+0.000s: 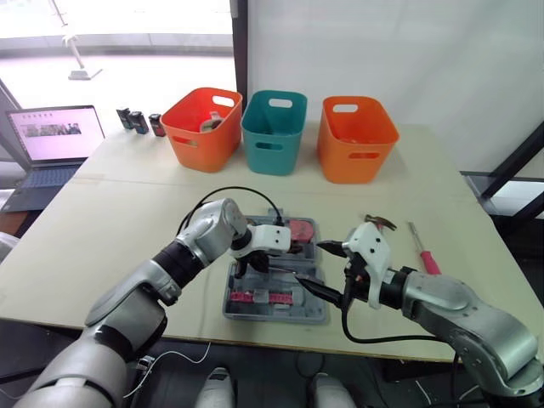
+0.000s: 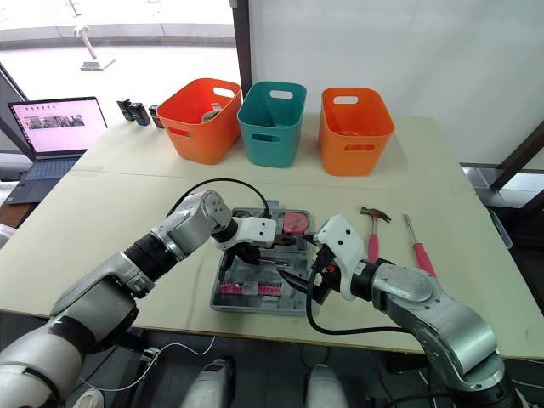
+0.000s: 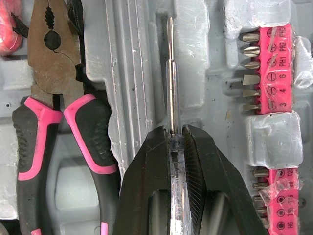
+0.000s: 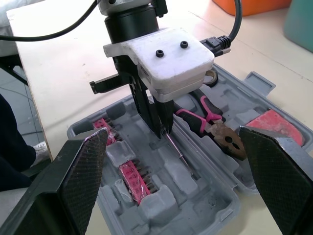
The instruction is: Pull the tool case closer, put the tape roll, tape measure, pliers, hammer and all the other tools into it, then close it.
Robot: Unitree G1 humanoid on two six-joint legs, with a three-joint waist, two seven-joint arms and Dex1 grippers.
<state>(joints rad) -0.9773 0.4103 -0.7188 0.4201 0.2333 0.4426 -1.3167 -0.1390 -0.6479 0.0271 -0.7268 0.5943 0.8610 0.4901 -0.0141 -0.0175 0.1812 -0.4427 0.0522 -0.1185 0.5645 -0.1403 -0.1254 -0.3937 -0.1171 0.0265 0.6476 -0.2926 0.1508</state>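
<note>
The grey tool case (image 1: 316, 313) lies open near the table's front edge. My left gripper (image 3: 174, 134) is shut on the clear handle of a screwdriver (image 3: 170, 73), whose metal shaft lies along a groove in the case. Pliers (image 3: 54, 63) with pink and black handles rest in the case beside it, and pink bit holders (image 3: 276, 63) sit on the other side. A red tape measure (image 2: 295, 223) sits in the case's far right corner. My right gripper (image 1: 327, 270) stands open at the case's right edge, holding nothing. A hammer (image 2: 371, 229) and a pink-handled screwdriver (image 2: 418, 248) lie on the table to the right.
Two orange bins (image 1: 204, 127) (image 1: 357, 136) and a teal bin (image 1: 274, 130) stand in a row at the back. A laptop (image 1: 53, 136) and small black items (image 1: 138, 121) are at the far left. The table's front edge (image 1: 255, 340) runs just in front of the case.
</note>
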